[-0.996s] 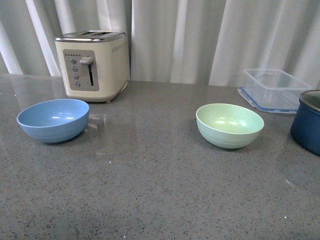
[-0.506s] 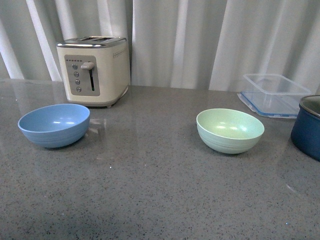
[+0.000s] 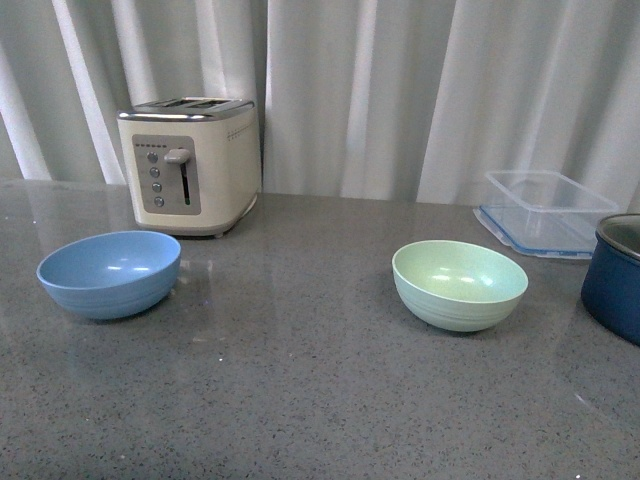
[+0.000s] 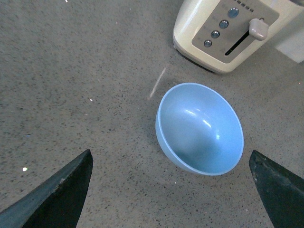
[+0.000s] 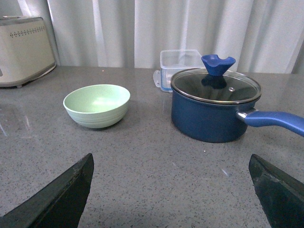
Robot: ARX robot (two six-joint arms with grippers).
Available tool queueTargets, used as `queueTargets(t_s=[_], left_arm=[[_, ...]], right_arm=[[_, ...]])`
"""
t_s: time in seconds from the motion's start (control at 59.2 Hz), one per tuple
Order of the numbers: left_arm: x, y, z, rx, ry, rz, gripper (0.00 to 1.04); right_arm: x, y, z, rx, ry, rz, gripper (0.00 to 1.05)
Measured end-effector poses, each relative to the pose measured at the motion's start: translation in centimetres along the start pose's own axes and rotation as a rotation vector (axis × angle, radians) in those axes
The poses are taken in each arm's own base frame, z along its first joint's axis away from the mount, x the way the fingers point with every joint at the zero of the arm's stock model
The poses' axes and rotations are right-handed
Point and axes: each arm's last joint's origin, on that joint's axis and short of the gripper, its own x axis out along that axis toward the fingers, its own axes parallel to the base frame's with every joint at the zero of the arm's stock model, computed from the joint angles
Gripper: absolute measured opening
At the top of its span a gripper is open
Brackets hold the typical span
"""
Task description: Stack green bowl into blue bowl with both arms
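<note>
The green bowl (image 3: 460,284) stands upright and empty on the grey counter at the right of the front view; it also shows in the right wrist view (image 5: 97,105). The blue bowl (image 3: 109,272) stands upright and empty at the left, in front of the toaster, and shows in the left wrist view (image 4: 199,128). Neither arm shows in the front view. My left gripper (image 4: 171,190) is open and empty, above the counter, short of the blue bowl. My right gripper (image 5: 171,190) is open and empty, low over the counter, well short of the green bowl.
A cream toaster (image 3: 190,164) stands at the back left. A clear plastic box (image 3: 545,210) sits at the back right. A dark navy pot (image 5: 216,107) with a glass lid and a blue handle stands right of the green bowl. White curtains hang behind the counter.
In the front view everything has slid lower in the picture, so the camera has tilted up a little. The bowls have not moved on the counter.
</note>
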Motion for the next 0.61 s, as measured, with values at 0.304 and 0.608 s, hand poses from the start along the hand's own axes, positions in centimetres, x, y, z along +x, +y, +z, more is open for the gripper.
queueTargets(t_s=[0.304, 0.608], left_arm=[[7.2, -1.3, 0.7, 0.003, 0.161, 0.04, 0.98], [12.5, -1.9, 0.7, 0.01, 0.246, 0.087, 0.98]], right_arm=[[0.0, 0.0, 0.0, 0.0, 0.0, 0.0, 0.95], [0.0, 0.0, 0.0, 0.0, 0.0, 0.0, 0.95]])
